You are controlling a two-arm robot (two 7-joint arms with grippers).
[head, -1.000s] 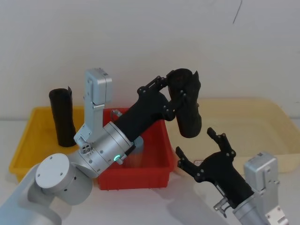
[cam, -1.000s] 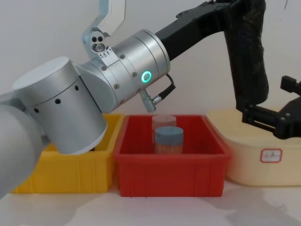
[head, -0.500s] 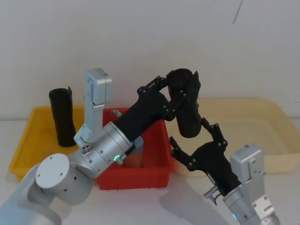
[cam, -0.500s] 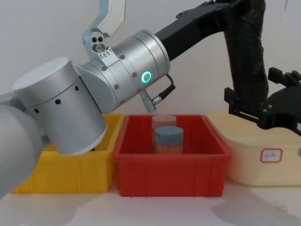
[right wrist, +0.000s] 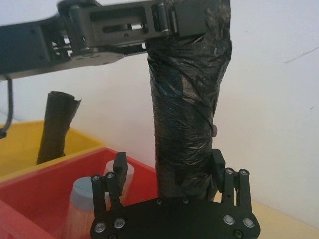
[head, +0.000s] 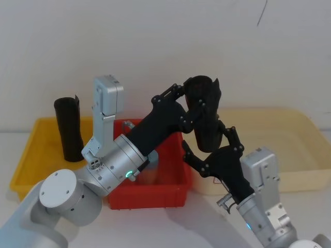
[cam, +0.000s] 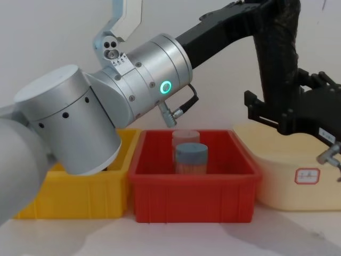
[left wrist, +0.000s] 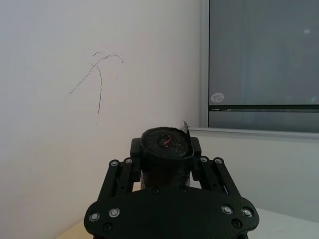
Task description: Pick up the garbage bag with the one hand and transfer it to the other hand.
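From here I see a white table (cam: 186, 240) bearing a red bin (cam: 192, 200), a yellow bin (cam: 80, 200) just beside its left wall, and a cream tray (cam: 287, 184) just beside its right.

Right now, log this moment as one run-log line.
phase: handover | left gripper: shut on garbage bag, held raised | right gripper: open around its lower end | transfer: not yet done

Lower end of the garbage bag (right wrist: 187, 99) behind the right gripper (right wrist: 168, 164)
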